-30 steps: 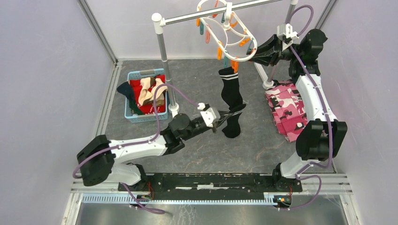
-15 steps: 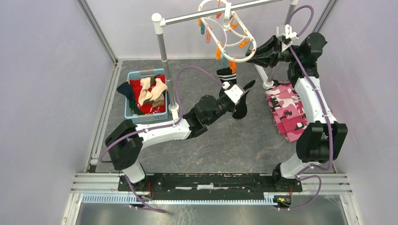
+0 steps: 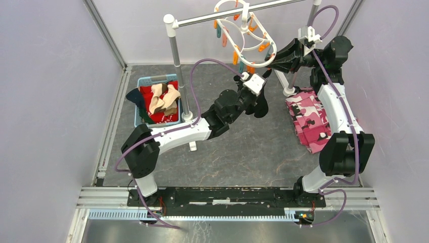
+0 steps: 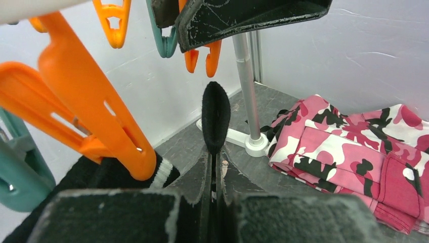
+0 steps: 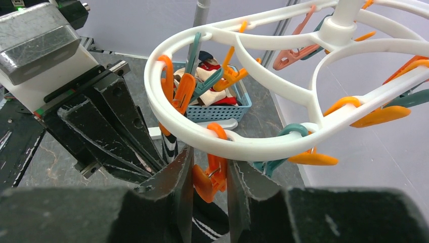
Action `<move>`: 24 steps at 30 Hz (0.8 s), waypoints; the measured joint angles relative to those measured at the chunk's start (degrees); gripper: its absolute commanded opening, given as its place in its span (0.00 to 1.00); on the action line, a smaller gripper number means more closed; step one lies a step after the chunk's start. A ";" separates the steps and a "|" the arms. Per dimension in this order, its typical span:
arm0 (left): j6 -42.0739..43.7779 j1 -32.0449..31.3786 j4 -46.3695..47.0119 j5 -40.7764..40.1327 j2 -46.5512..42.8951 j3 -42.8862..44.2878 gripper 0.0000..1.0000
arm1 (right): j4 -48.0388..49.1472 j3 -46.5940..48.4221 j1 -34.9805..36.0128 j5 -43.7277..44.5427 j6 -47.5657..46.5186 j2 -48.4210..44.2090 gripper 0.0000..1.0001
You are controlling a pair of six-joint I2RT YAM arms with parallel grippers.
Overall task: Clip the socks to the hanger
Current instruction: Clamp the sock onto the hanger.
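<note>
A black sock (image 3: 262, 106) with a white-striped cuff (image 4: 152, 174) hangs under the hanger (image 3: 255, 65), a white oval ring with orange and teal clothespins. My left gripper (image 3: 260, 93) (image 4: 215, 157) is shut on the sock's folded edge (image 4: 216, 116) and holds it up just below the pins. An orange clothespin (image 4: 101, 111) sits against the cuff. My right gripper (image 3: 277, 59) (image 5: 210, 162) is shut on another orange clothespin (image 5: 215, 174) hanging from the ring (image 5: 243, 147). More socks, red (image 3: 164, 114) and beige (image 3: 162, 98), lie in the basket.
A blue basket (image 3: 157, 129) stands at the left next to the silver rack's post (image 3: 176, 55). A pink camouflage cloth (image 3: 308, 119) (image 4: 354, 147) lies on the floor at the right by the rack's other foot (image 4: 255, 144). Purple walls close in both sides.
My left arm has stretched forward and slightly up, carrying the black sock's end to just under the hanger. The right arm has stayed at the hanger.
</note>
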 measured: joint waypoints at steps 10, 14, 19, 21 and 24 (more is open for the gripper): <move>0.00 0.00 -1.57 -1.31 1.33 2.25 0.02 | 0.98 -0.50 0.02 0.00 0.98 -0.02 0.03; 0.00 0.00 -1.75 -1.36 1.33 3.26 0.02 | 1.14 -0.68 0.26 0.02 1.14 -0.02 0.03; 0.00 0.00 -1.68 -1.49 1.33 3.96 0.02 | 1.90 -0.87 0.37 0.02 1.88 -0.02 0.03; 0.00 0.00 -1.70 -1.51 1.33 3.98 0.02 | 2.51 -0.90 0.37 0.02 2.36 -0.02 0.03; 0.02 0.00 -1.70 -1.53 1.33 4.02 0.02 | 3.67 -1.14 0.37 0.04 3.21 -0.02 0.03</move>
